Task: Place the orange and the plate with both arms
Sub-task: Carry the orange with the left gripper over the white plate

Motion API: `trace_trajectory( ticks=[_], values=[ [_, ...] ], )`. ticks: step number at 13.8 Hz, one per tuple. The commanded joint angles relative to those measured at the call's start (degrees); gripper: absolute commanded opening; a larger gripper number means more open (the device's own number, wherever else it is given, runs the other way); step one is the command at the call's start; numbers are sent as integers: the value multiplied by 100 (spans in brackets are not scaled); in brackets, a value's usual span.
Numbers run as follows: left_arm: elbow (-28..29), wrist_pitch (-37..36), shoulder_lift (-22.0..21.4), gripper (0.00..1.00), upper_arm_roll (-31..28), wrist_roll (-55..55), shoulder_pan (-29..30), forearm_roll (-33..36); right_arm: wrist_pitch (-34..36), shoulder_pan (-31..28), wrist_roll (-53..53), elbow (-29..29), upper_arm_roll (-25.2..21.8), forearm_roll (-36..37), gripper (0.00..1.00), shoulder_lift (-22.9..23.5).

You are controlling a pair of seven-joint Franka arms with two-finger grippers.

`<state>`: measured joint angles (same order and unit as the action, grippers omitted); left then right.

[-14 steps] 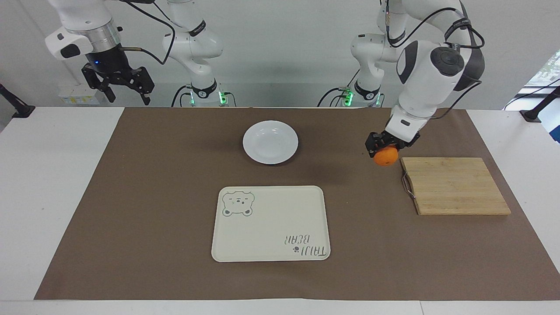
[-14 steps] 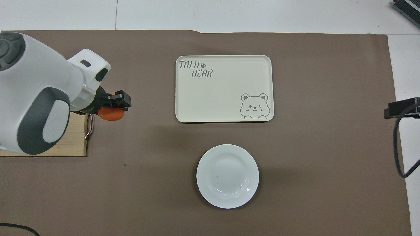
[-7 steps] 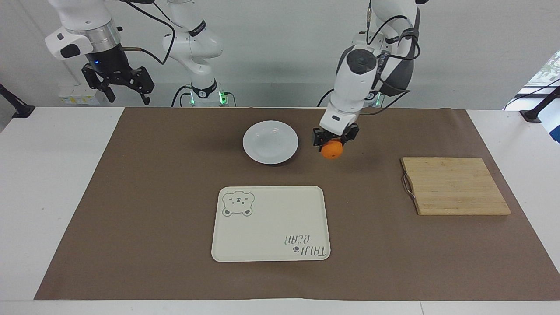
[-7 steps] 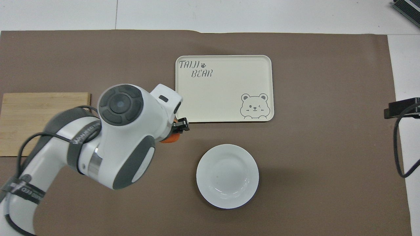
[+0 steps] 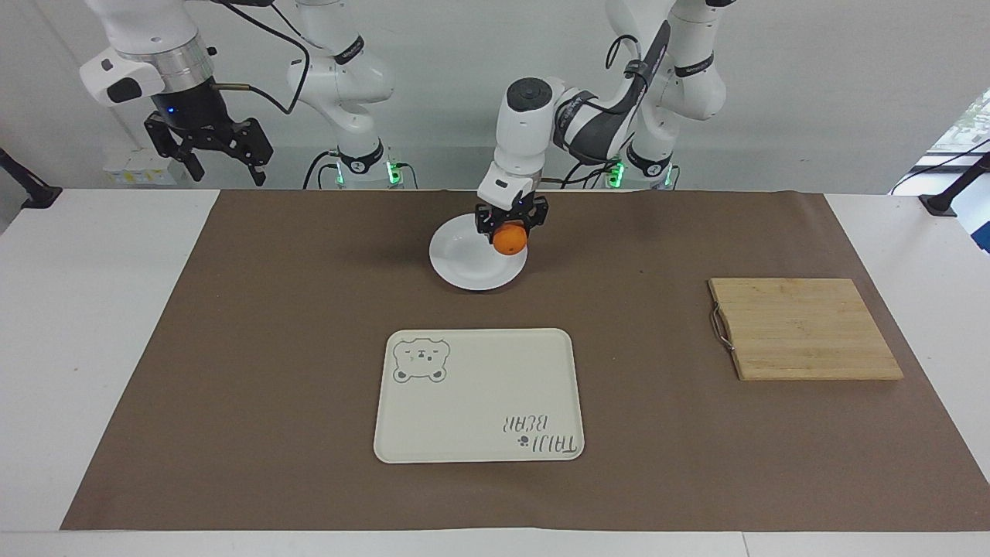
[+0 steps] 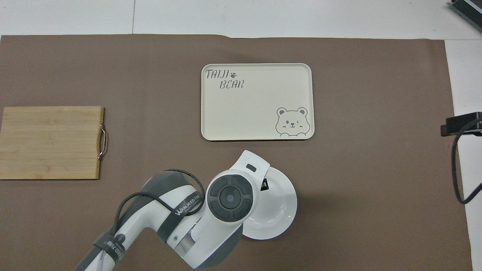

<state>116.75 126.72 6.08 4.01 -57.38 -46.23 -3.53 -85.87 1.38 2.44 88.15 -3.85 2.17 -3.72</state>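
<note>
My left gripper (image 5: 510,229) is shut on the orange (image 5: 510,240) and holds it just above the white plate (image 5: 464,267), over the plate's edge toward the left arm's end. In the overhead view the left arm covers the orange and part of the plate (image 6: 280,210); only a bit of the gripper (image 6: 264,184) shows. My right gripper (image 5: 220,158) is open and empty, raised near the table's edge at the right arm's end, and the arm waits there.
A cream tray with a bear drawing (image 5: 479,394) (image 6: 257,101) lies farther from the robots than the plate. A wooden cutting board with a metal handle (image 5: 800,328) (image 6: 51,142) lies toward the left arm's end. A brown mat covers the table.
My left gripper has carried the orange from beside the cutting board toward the middle, and it is now over the plate. The right arm has not moved.
</note>
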Motion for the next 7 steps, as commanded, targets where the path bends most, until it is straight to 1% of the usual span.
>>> trace_trajectory(
  ticks=[1, 2, 4, 5, 6, 7],
  values=[
    [322, 564, 155, 0, -111, -457, -368, 89, 53, -42, -86, 45, 33, 64, 100, -77],
    [331, 643, 296, 0, -111, -589, -535, 89, 53, -42, -86, 45, 33, 64, 100, -77],
    [331, 941, 516, 0, -111, -678, -650, 98, 53, -42, -86, 45, 33, 64, 100, -77],
    [296, 951, 525, 92, -111, -678, -651, 98, 53, -42, -86, 45, 33, 64, 100, -77],
    [278, 899, 517, 100, -120, -670, -651, 106, 53, -42, -86, 45, 33, 56, 100, -77],
    [278, 846, 447, 100, -120, -635, -607, 107, 53, -42, -86, 45, 33, 64, 100, -77]
  ],
)
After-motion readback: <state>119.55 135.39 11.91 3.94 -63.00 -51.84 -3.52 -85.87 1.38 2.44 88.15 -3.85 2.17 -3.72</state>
